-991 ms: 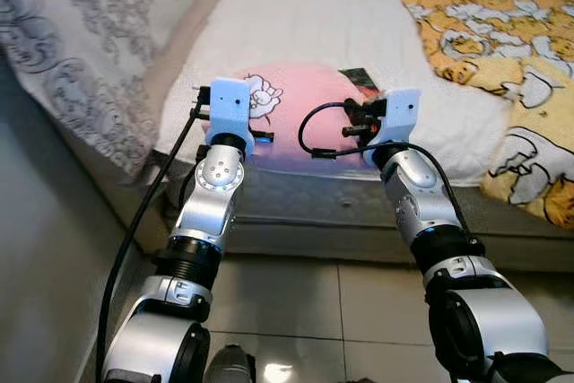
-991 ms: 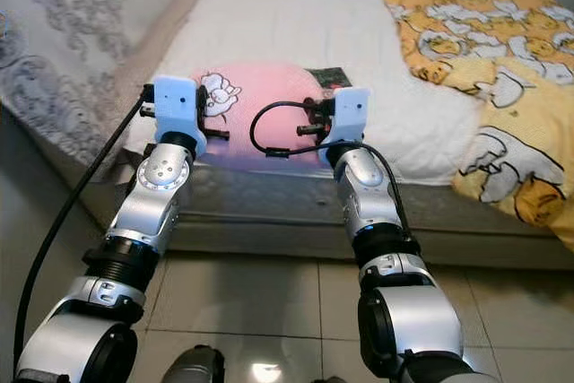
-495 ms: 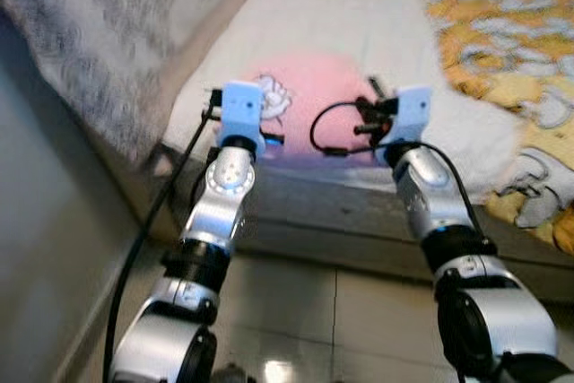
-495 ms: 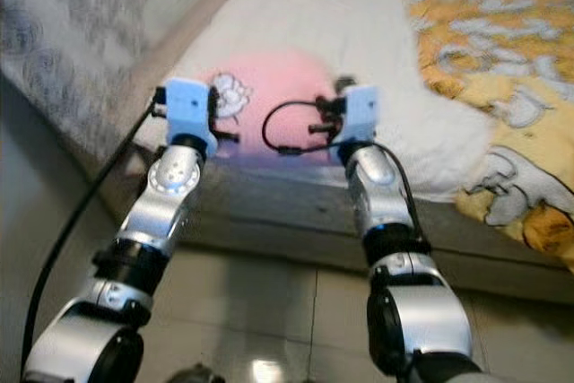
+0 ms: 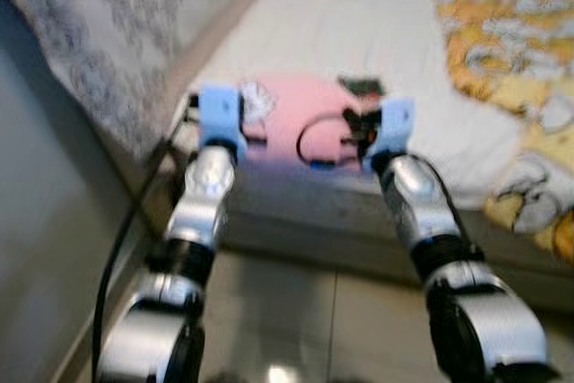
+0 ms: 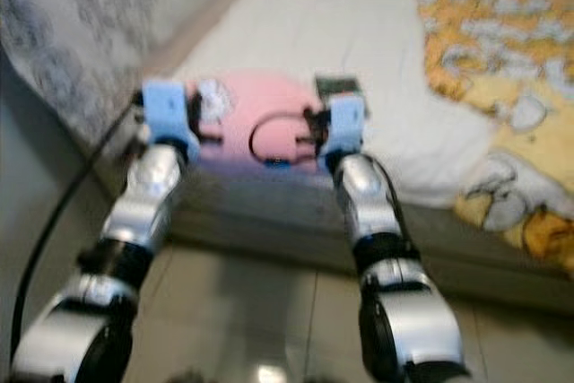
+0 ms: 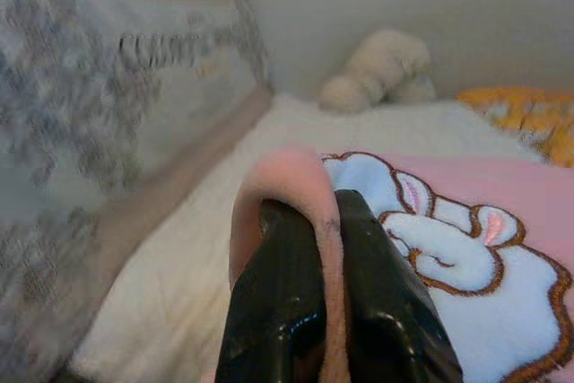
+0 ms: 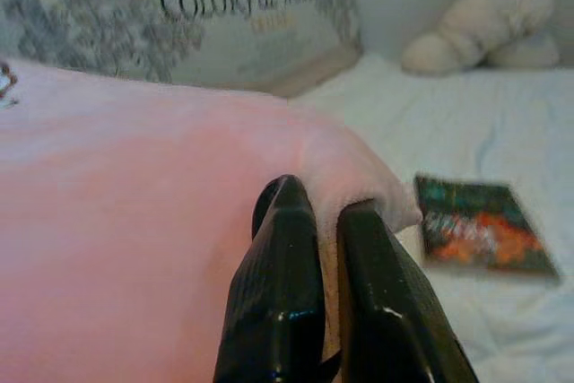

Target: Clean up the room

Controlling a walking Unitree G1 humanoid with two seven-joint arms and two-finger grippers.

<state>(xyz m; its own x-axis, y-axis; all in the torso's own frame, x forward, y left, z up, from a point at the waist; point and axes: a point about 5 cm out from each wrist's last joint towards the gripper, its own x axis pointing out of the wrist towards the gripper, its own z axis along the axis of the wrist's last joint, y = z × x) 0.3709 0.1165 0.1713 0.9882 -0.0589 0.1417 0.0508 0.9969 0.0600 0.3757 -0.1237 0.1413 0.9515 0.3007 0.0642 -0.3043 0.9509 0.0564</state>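
Head cam is blurry rn, but here's what I've got, all placed relative to the bed (image 5: 359, 33). Far left of it there's a grey patterned cover (image 5: 99, 33) running along that side, w/ "COLORFUL" printed on it in the right wrist cam.

My left gripper (image 7: 327, 293) is at the bed's near edge, fingers (image 7: 278, 302) pinched tight on a fold of the pink blanket (image 5: 300, 118), right beside the cartoon patch (image 7: 430, 239) sewn on it. The blanket itself is held up over the white sheet at the near edge, between my two arms.

My right gripper (image 8: 327, 257) is at the same edge, fingers (image 8: 282, 266) clamped on the blanket's other corner, edge of the fabric tucked between them.

Just past that corner, a small dark booklet (image 8: 480, 226) lies flat on the sheet. A plush toy (image 7: 381, 69) sits at the far end of the bed. Right side of the bed is covered by a yellow duck-print quilt (image 5: 502, 51).
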